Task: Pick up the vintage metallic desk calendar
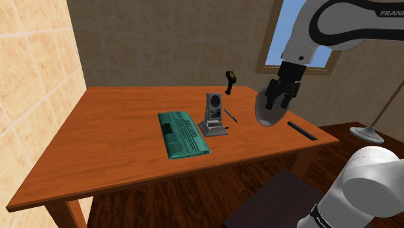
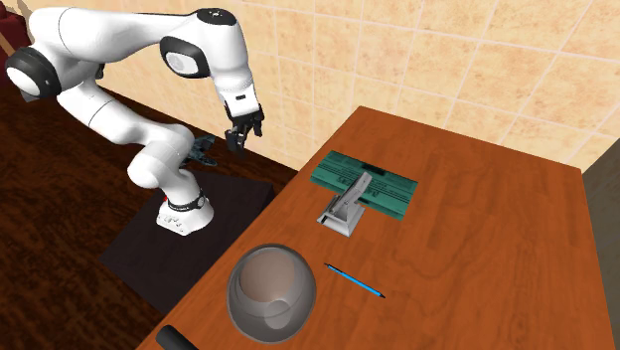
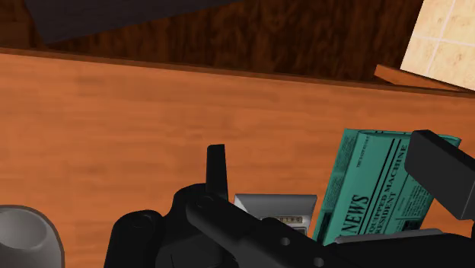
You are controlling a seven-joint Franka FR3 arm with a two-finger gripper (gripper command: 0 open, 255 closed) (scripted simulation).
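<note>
The desk calendar (image 1: 213,115) is a small grey metal stand with an upright slanted face. It sits mid-table, touching the edge of a green folded newspaper (image 1: 184,134). In the second exterior view the calendar (image 2: 346,204) leans over the newspaper (image 2: 363,186). My gripper (image 1: 278,100) hangs open in the air, well apart from the calendar, toward the table side nearest the stand (image 2: 241,139). In the wrist view the gripper (image 3: 320,146) holds nothing; the calendar's grey base (image 3: 275,205) and the newspaper (image 3: 373,190) lie ahead between its spread fingers (image 3: 217,171).
A grey bowl (image 1: 270,110) stands near the table edge off to one side of the gripper, with a blue pen (image 1: 230,116) between it and the calendar. A black marker (image 1: 302,130) lies by the edge. A small black device (image 1: 230,79) stands at the back. A floor lamp base (image 1: 368,133) is beyond the table.
</note>
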